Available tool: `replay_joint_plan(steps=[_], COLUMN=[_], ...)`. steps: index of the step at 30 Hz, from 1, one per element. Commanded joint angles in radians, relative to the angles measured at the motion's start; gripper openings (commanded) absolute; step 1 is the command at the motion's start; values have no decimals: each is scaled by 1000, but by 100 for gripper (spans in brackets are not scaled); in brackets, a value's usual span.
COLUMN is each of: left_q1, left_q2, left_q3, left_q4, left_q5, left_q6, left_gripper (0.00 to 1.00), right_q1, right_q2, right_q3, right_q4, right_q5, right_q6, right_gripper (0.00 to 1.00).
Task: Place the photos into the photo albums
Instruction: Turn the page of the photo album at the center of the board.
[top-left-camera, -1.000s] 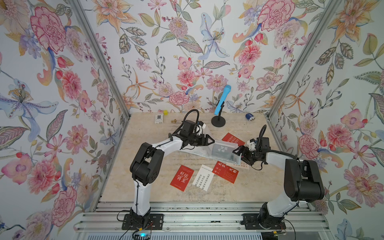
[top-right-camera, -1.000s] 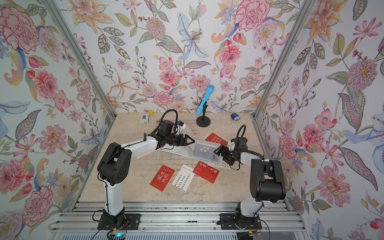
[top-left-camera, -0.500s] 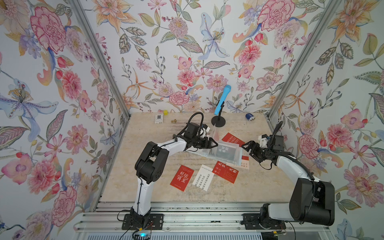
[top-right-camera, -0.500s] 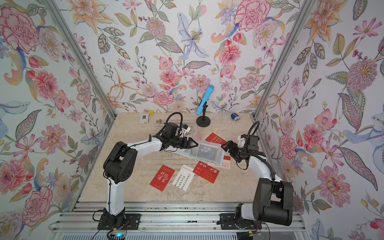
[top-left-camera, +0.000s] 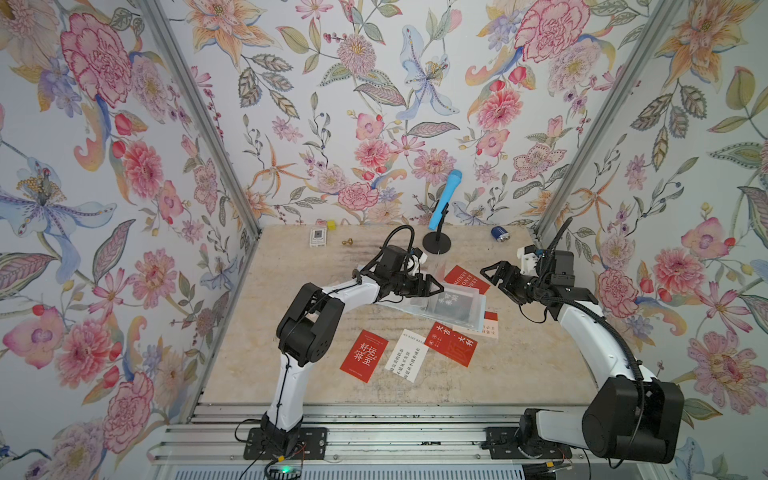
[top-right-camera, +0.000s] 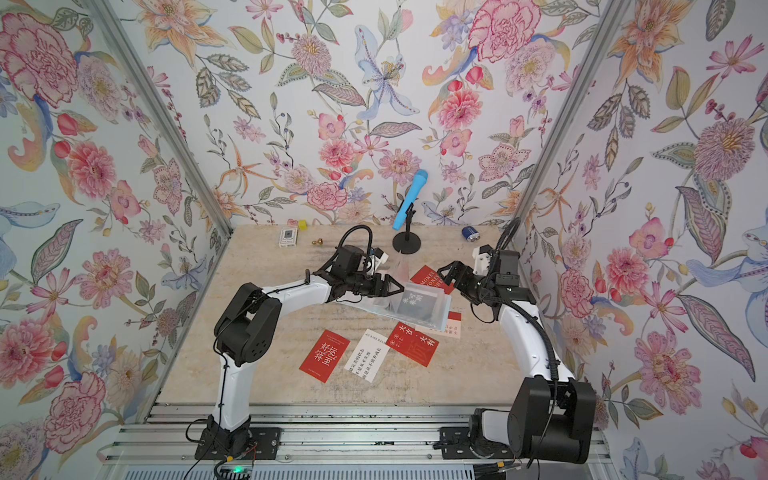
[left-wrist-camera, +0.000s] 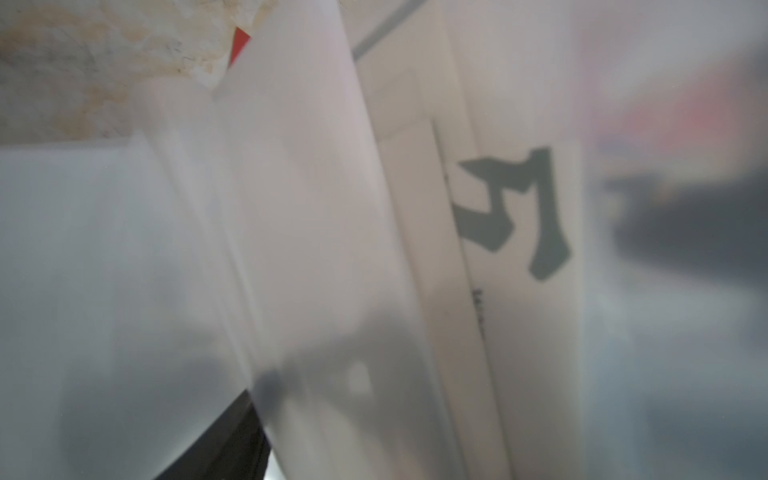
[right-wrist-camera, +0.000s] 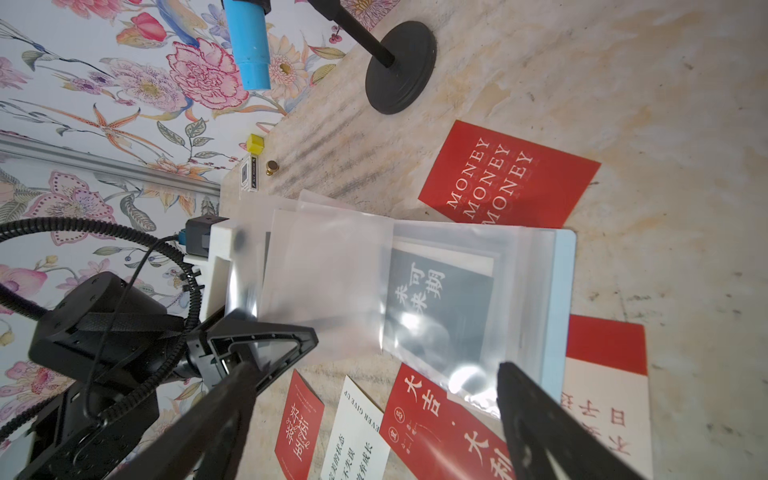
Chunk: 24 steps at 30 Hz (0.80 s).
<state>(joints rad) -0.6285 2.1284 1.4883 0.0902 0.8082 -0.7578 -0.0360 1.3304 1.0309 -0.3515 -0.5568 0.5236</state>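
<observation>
Beige marbled tabletop (top-left-camera: 519, 374) beneath everything, flowered paper on three sides. Clock read from above, twelve at the back wall. Two white-and-black arms reaching in from six.

Left claw (top-left-camera: 432, 286) close to centre, at the album's nine-o'clock end, jaws spread, nothing visibly pinched. Clear sleeve leaves standing up against it and veiling its wrist camera in milky blur. Right claw (top-left-camera: 489, 276) toward two o'clock, raised above the table, jaws gaping wide and empty, near the album's three-o'clock edge and the MONEY card.

Pale blue photo album (top-left-camera: 465, 318) lying open just toward three from centre, sleeve pages uppermost. Dark card (top-left-camera: 453, 302) with white characters inside one sleeve. Red MONEY card (top-left-camera: 467, 279) flat at the album's one o'clock, against its edge. Red-and-white card (top-left-camera: 488, 328) at the album's five, butting against or slipped under the cover, unclear which. Red card with large white characters (top-left-camera: 451, 345) at the album's six, one corner under a sleeve. White card with black print (top-left-camera: 407, 355) at six from centre, red card (top-left-camera: 363, 355) just beside it toward seven, both flat and apart from the album.

Blue microphone (top-left-camera: 445, 199) tilted on a black round-footed stand (top-left-camera: 436, 245) at twelve. Small white box (top-left-camera: 318, 237) with a black square at eleven, by the wall. Small blue cylinder (top-left-camera: 498, 232) at one. Yellow cube (top-left-camera: 331, 225) and brass knob (top-left-camera: 349, 242) near the box.
</observation>
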Motion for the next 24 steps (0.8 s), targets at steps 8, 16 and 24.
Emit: replay_joint_plan(steps=[8,16,24], left_q1=[-42,-49,-51], left_q2=[-9,-13,-15], left_q3=[-11,1,34], left_q4=[19,-10,-59], left_q5=[33,25,6], left_q6=[-14,1,25], left_gripper=[78,78,78], right_q1=[183,270,291], right_q2=[178,323,417], right_q3=[201,322,398], right_q4=[-29,-42,-118], right_q5=[40,110,193], right_q6=[17,19,-16], right_gripper=[94,94,91])
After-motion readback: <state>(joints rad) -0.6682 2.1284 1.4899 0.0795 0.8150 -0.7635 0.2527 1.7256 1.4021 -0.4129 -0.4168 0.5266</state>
